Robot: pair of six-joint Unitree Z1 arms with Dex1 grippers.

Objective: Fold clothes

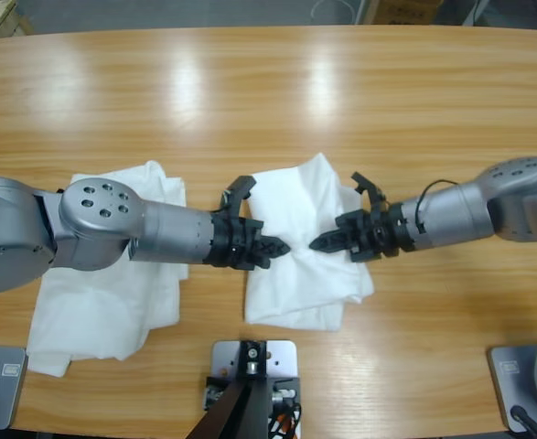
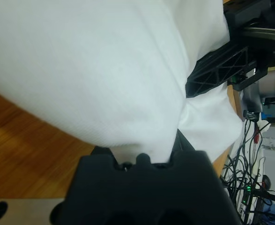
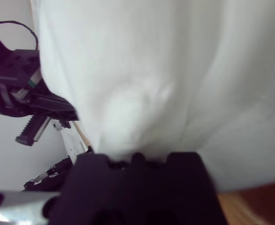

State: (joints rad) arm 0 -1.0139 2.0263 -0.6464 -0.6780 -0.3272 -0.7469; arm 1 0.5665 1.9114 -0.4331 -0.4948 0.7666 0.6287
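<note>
A white garment [image 1: 297, 203] lies crumpled at the table's middle, and my two grippers meet over it, tip to tip. My left gripper [image 1: 279, 247] comes in from the left and its jaws are pinched together on the cloth's left part. From the right, my right gripper [image 1: 319, 243] is likewise pinched on the cloth. In the left wrist view the white cloth [image 2: 104, 79] runs down into the gripper's body and hides the jaws, with the right gripper [image 2: 216, 69] just beyond. White cloth [image 3: 165, 84] also fills the right wrist view, covering the jaws.
A second white garment [image 1: 94, 302] lies spread at the front left, partly under my left arm's forearm [image 1: 167, 233]. The wooden table [image 1: 277, 101] stretches bare behind both garments. Cables and equipment [image 2: 254, 154] stand past the table's edge.
</note>
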